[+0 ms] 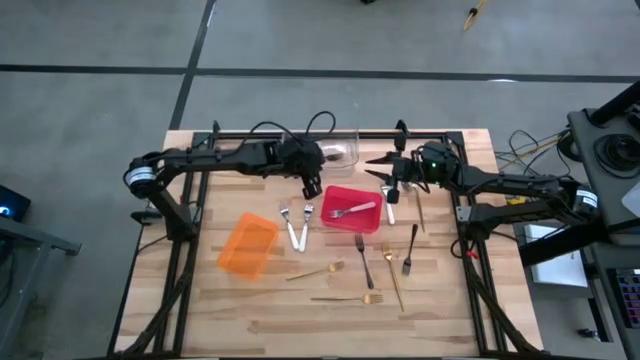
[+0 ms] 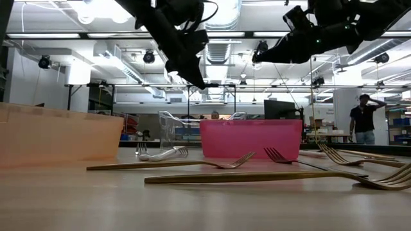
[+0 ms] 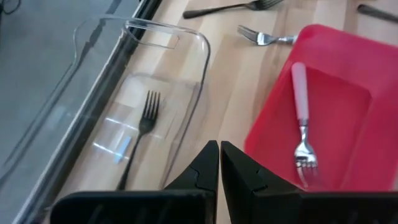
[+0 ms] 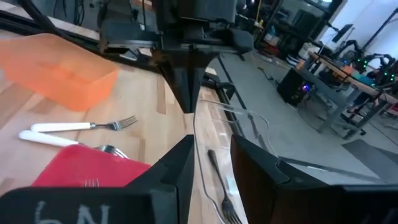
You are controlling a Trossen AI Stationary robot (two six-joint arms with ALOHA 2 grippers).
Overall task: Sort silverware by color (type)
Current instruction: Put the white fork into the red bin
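Left gripper (image 1: 312,187) is fully closed with nothing between its fingers, hanging above the table between the clear bin (image 1: 345,150) and the red bin (image 1: 351,210); its wrist view shows the pinched fingertips (image 3: 219,163) over the bare wood between those two bins. Right gripper (image 1: 384,167) hangs at the far side of the table, just right of the clear bin, jaws parted with a visible gap and nothing in them. One black fork (image 3: 144,121) lies in the clear bin, tines toward the bin's right end; in the right wrist view the same fork (image 4: 219,180) shows through the gap between that gripper's fingers, below it and not touched. One white-handled silver fork (image 1: 350,210) lies in the red bin, beside and below the left gripper. Two more white-handled forks (image 1: 296,226) lie side by side on the table between the orange bin (image 1: 248,245) and the red bin, near the left gripper but apart from it. Another silver piece (image 1: 390,203) lies just right of the red bin, under the right arm. Loose on the near half of the table: two gold forks (image 1: 318,271) left of centre, a long gold piece (image 1: 393,275), and two black forks (image 1: 362,258), all well apart from both grippers. Orange bin looks empty from above.
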